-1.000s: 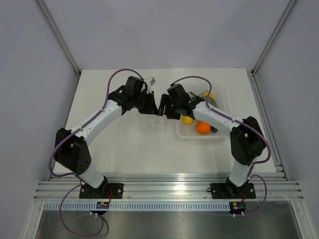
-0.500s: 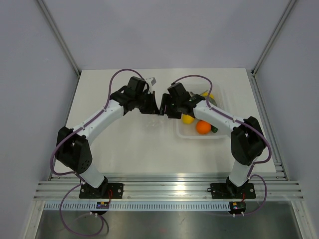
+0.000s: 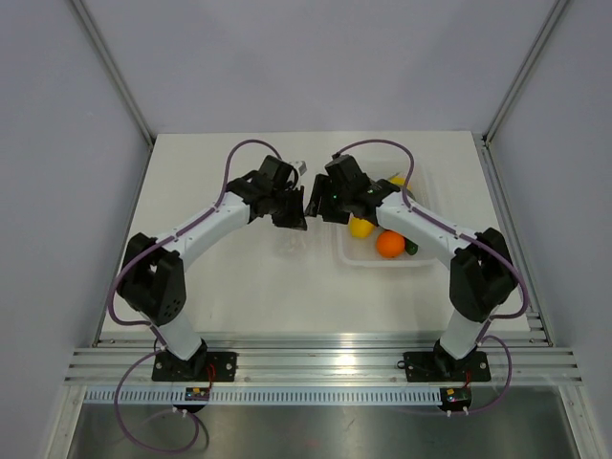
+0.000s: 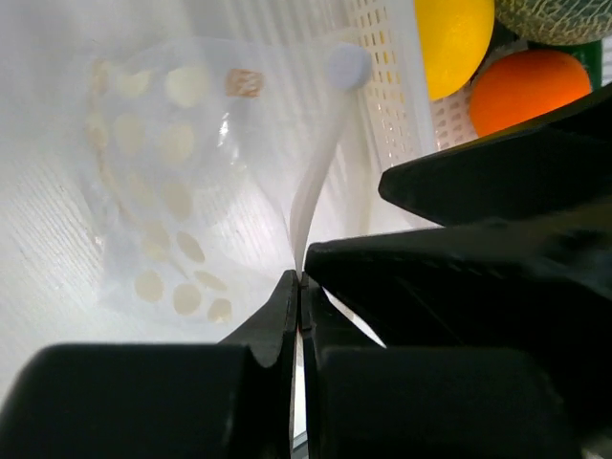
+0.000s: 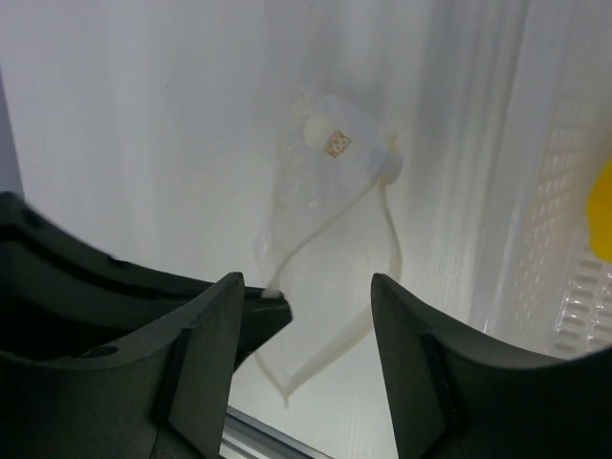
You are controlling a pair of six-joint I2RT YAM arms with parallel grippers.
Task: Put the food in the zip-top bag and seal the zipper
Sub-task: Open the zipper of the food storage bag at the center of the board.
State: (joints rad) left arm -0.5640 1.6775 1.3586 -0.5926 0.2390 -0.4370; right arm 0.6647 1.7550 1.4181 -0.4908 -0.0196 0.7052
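The zip-top bag (image 4: 182,191), clear and crinkly with pale round dots printed on it, hangs just above the white surface (image 3: 210,277), between the two arms and left of the tray (image 3: 382,263). Its zipper (image 4: 311,182) runs as a whitish strip from a small pale slider tab (image 4: 346,65) down into the left end effector (image 4: 299,282), whose fingers are pressed together and pinching that edge of the bag. The right end effector (image 5: 306,287) faces it from the other side with its fingers spread; in the right wrist view the bag's mouth edge lies in the gap between them, and neither finger visibly touches the plastic. From above, both arms reach forward and bend inward at the elbow, so the two heads meet nearly nose to nose over the middle of the surface, angled down. The food, a yellow lemon (image 3: 360,228), lies in the tray just right of the right end effector, apart from the bag, with an orange fruit (image 3: 389,245) touching it on the near side and a grey-green melon (image 4: 555,14) beyond. The tray's perforated wall stands close beside the bag. Bare surface spreads to the left of the bag and toward the arm bases; grey walls close in the far and side edges, and a metal rail (image 3: 316,368) runs along the near edge.
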